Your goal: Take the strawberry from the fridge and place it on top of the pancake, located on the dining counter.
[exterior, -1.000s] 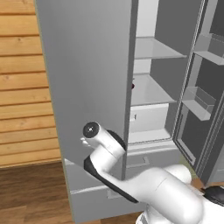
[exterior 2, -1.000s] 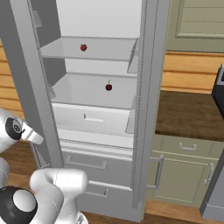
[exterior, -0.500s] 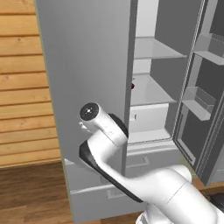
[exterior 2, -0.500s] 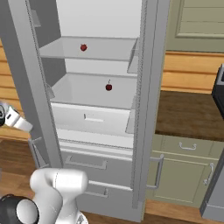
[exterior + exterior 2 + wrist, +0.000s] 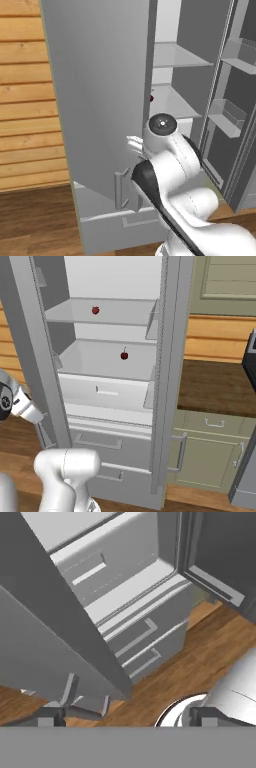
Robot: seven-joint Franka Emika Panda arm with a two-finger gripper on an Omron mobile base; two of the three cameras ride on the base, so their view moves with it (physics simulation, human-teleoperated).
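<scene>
Since the earlier frame, arm (image 5: pixel 172 165) swung right, off the fridge (image 5: pixel 165 381) door; gripper (image 5: pixel 127 714) fingers apart, empty; strawberry (image 5: pixel 95 310) on upper shelf; cherry (image 5: pixel 124 355) below.

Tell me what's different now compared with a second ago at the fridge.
The arm has swung right, from the left door's outer face toward the open fridge. The end effector has let go of the door and stands open. The strawberry and cherry sit unmoved on their shelves.

Red strawberry (image 5: pixel 95 310) on open fridge (image 5: pixel 165 381) shelf.
</scene>
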